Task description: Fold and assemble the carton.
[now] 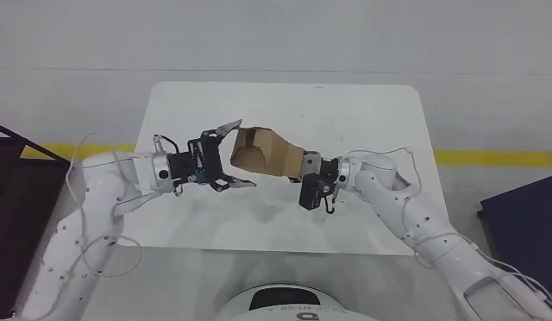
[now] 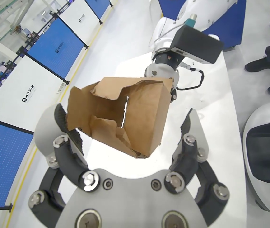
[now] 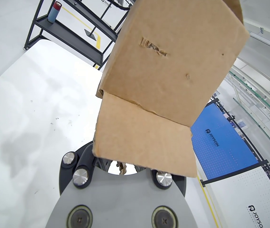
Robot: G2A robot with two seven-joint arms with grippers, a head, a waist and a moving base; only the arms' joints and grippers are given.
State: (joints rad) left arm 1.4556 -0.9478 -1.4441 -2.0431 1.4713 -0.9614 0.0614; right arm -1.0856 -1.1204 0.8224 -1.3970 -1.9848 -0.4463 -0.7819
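White table [image 1: 362, 114] [image 3: 30, 110]: rounded corners, near edge partly covered by both arms in the top view. Faint scuffs and specks on the surface in the right wrist view.

Black shelf rack [image 3: 73, 36] off one table corner: cut off at the frame edge and behind cardboard, full extent not readable.

Brown carton [image 1: 263, 153] [image 2: 144, 117] [image 3: 173, 67]: lifted clear of the table, over its middle, long axis running from one gripper to the other. One end open, with crumpled inner flaps and a ragged upper edge; interior partly in shadow. A loose flap hanging over the right wrist camera's foreground.

At the left gripper [image 1: 244, 154] [image 2: 125, 112]: spread wide, one finger on either side of the carton's open end, nothing grasped. Finger on the table's far side [image 2: 60, 117] overlapped by a flap corner; contact there not determinable. Other finger [image 2: 194, 131] apart from the cardboard.

At the right gripper [image 1: 304, 164]: clamped on the carton's opposite end and carrying it. Fingertips hidden behind cardboard.

Small bottle [image 3: 54, 10] upright on a rack shelf; details too small to read.

Short ragged tear [image 3: 154, 48] in the carton's broad side, with two small dents nearby.
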